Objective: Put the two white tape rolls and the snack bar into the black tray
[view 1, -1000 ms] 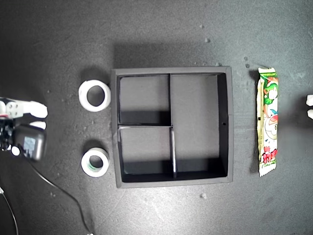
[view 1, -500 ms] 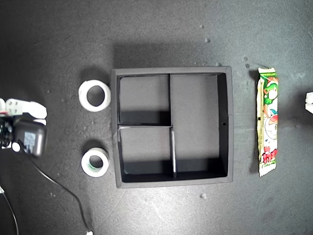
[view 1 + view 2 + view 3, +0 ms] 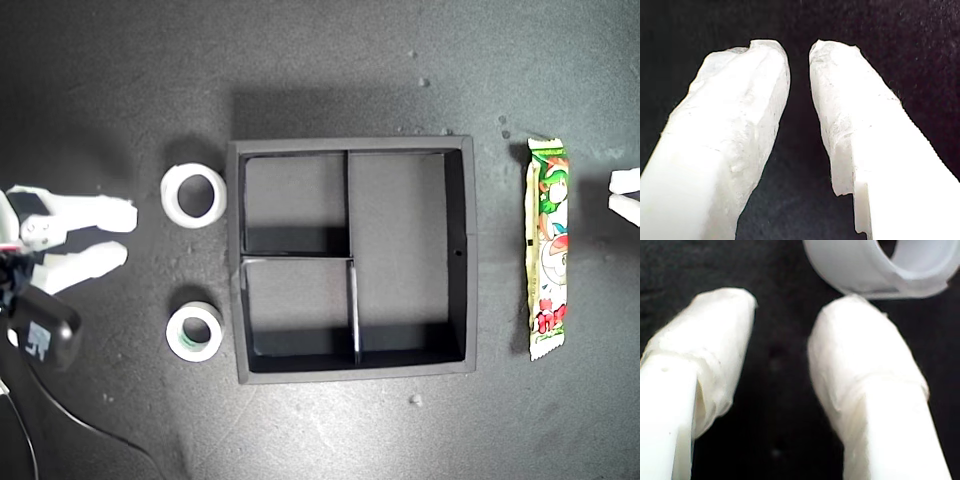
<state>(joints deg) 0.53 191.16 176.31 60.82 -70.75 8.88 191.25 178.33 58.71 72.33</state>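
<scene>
The black tray (image 3: 232,260) lies in the middle of the mat, all three compartments empty. Two white tape rolls lie beside its wall on the exterior view's left: the larger roll (image 3: 194,195) (image 3: 865,270) and the smaller roll with a greenish core (image 3: 194,331). My second gripper (image 3: 125,236) (image 3: 790,305) is open at the exterior view's left, its tips a short way from the larger roll and holding nothing. The snack bar (image 3: 548,250) lies lengthwise beyond the tray on the exterior view's right. My first gripper (image 3: 622,193) (image 3: 799,50) peeks in at that edge, open over bare mat.
A black cable (image 3: 110,440) trails from the second arm toward the exterior view's lower left. Small white crumbs (image 3: 415,400) dot the dark mat around the tray.
My second gripper has reached toward the tape rolls and spread its fingers wider. My first gripper has edged a little further in from the exterior view's right. Rolls, bar and tray have not moved.
</scene>
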